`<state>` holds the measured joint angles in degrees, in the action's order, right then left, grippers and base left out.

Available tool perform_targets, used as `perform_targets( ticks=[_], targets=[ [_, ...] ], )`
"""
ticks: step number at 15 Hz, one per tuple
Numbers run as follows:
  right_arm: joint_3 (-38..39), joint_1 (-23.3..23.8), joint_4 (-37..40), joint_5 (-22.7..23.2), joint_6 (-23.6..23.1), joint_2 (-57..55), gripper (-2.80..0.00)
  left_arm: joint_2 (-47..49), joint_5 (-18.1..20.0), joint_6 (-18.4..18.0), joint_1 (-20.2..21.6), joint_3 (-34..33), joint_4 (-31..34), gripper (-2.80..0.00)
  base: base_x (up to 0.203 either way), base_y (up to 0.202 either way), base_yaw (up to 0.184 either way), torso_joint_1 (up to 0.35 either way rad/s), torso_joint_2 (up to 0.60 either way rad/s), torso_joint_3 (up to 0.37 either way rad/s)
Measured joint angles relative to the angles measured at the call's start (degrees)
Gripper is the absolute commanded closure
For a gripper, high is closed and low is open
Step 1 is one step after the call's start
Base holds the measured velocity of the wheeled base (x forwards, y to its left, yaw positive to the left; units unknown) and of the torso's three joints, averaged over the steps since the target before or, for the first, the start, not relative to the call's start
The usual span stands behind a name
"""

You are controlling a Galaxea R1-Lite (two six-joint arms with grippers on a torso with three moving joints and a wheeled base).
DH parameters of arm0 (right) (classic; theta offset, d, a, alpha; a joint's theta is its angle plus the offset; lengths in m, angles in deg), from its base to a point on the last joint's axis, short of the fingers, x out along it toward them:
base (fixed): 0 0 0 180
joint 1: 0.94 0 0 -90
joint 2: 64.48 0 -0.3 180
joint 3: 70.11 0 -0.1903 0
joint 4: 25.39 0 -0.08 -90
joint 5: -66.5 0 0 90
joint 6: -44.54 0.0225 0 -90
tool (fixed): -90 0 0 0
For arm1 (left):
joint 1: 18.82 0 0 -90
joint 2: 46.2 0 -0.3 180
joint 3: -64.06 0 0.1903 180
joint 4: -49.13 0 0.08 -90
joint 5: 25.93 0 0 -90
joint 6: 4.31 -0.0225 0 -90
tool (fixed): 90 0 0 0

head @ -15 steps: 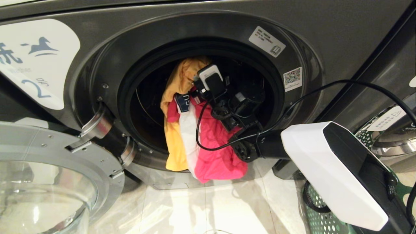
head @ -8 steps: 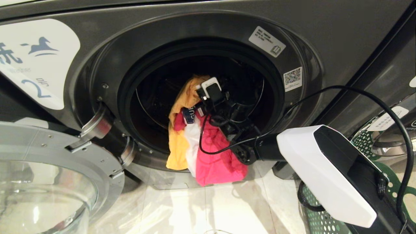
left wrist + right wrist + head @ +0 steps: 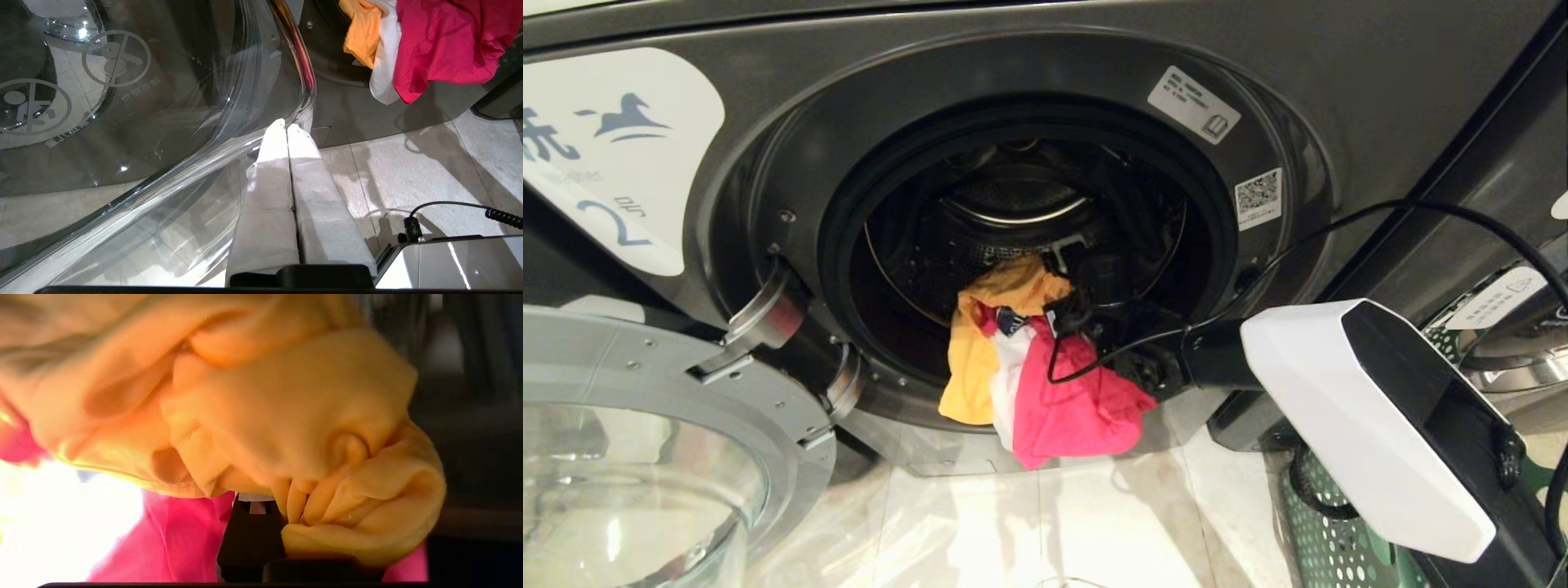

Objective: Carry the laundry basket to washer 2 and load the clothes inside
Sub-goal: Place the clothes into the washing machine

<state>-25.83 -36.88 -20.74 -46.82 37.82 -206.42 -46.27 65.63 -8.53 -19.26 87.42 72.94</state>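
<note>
Your right tool, clamped on the clothes, sits inside washer 2; their tails hang outward over the door lip.

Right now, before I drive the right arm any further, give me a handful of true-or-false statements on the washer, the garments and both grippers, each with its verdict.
1. The dark grey front-load washer labelled 2 has its door shut. False: the chrome-ringed glass door hangs open.
2. The right gripper is shut on the soft yellow-orange, pink-red and white clothes at the drum mouth. True.
3. The clothes lie wholly inside the drum. False: they drape out over the lower rim of the opening.
4. The left gripper is shut and holds nothing, near the door's edge. True.
5. The dark green perforated plastic laundry basket stands left of the washer opening. False: it shows at lower right.
</note>
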Motion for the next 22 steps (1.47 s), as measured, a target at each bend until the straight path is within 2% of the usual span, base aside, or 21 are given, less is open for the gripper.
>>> perform_targets(
  ticks=[1,2,5,6,10,12,14,17,20,22],
  targets=[
    [-0.09,0.13,4.27,-0.74,2.41,1.27,0.0,0.0,0.0,-0.01,0.0,0.0,0.0,0.0,0.0,0.0,0.0,0.0,0.0,0.0],
    [-0.17,0.37,6.31,-0.71,2.62,2.49,0.0,0.0,0.01,-0.02,0.0,0.0,0.0,0.0,0.0,0.0,0.0,0.0,0.0,0.0],
    [-0.28,0.66,3.85,0.46,1.18,4.51,0.0,0.0,0.01,0.0,0.0,0.0,0.0,0.0,0.0,0.0,0.0,0.0,0.0,0.0],
    [-0.32,0.66,1.76,1.01,-0.44,4.84,-2.8,0.0,0.0,0.0,0.0,0.0,0.0,0.0,0.0,0.0,0.0,0.0,0.0,0.0],
    [-0.06,0.17,-8.49,8.44,-11.45,5.15,-2.8,0.0,0.0,0.0,0.0,0.0,0.0,0.0,0.0,0.0,0.0,0.0,0.0,0.0],
    [2.09,0.02,-7.89,8.45,-11.88,5.36,-2.8,0.0,0.01,0.0,0.0,0.0,0.0,0.0,0.0,0.0,0.0,0.0,0.0,0.0],
    [5.5,-0.05,-3.8,8.36,-10.48,7.01,-2.8,0.0,0.0,0.0,0.0,0.0,0.0,0.0,0.0,0.0,0.0,0.0,0.0,0.0],
    [12.13,-0.58,7.97,8.41,-4.37,12.43,-2.8,0.0,0.0,0.0,0.0,0.0,0.0,0.0,0.0,0.0,0.0,0.0,0.0,0.0],
    [15.78,-2.89,24.22,8.52,7.9,17.29,-2.8,0.0,0.0,0.0,0.0,0.0,0.0,0.0,0.0,0.0,0.0,0.0,0.0,0.0],
    [15.67,-5.01,30.52,8.3,16.92,18.34,-2.8,0.0,0.0,-0.02,0.0,0.0,0.0,0.0,0.0,0.0,0.0,0.0,0.0,0.0]
  ],
)
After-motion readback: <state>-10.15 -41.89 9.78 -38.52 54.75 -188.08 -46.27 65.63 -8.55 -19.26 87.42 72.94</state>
